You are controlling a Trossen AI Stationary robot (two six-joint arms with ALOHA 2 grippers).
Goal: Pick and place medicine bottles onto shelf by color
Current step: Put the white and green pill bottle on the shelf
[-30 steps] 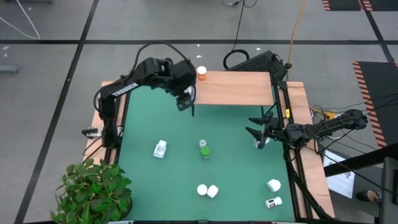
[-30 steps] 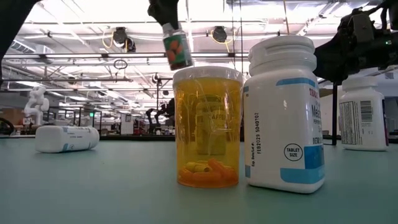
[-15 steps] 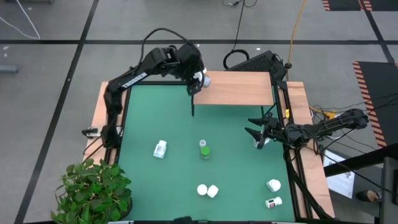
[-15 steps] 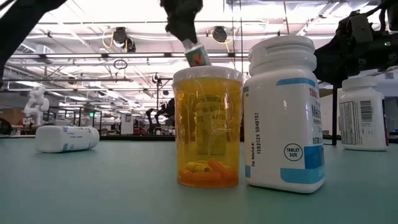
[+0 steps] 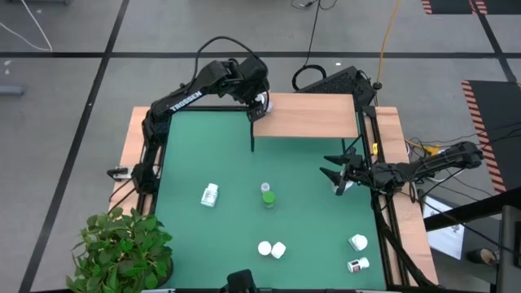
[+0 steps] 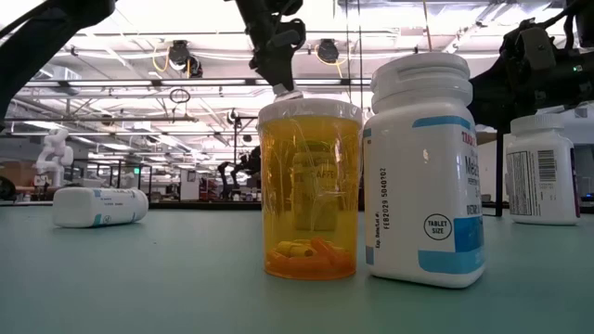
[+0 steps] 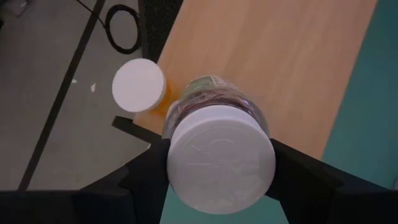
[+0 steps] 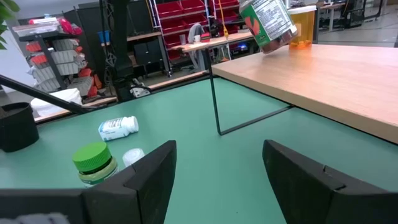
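While the left gripper (image 7: 217,171) hangs over the left end of the shelf (image 5: 313,115), its fingers are closed on a small brown pill bottle (image 7: 214,102) with a white cap and a red and green label. They clamp it on the two opposite sides just below the cap. The bottle is tilted and held above the board, beside an orange bottle (image 7: 142,88) that already stands at the corner of the shelf; I cannot tell if the two touch.

The right gripper (image 8: 217,165) waits near the right edge of the table, well above the green mat (image 5: 301,212), with its fingers parted and nothing between them.

I judge these bottles to be light, hard plastic and rather smooth, so they can slip or turn in the fingers if the hold is loose. They are stiff enough for a firm squeeze. The best place to take one seems to be the round body under the cap, where the cap's rim stops it from sliding down.

A green-capped bottle (image 5: 266,196) stands at the middle of the mat, and several white bottles (image 5: 210,194) lie on their sides, so they may roll when touched.
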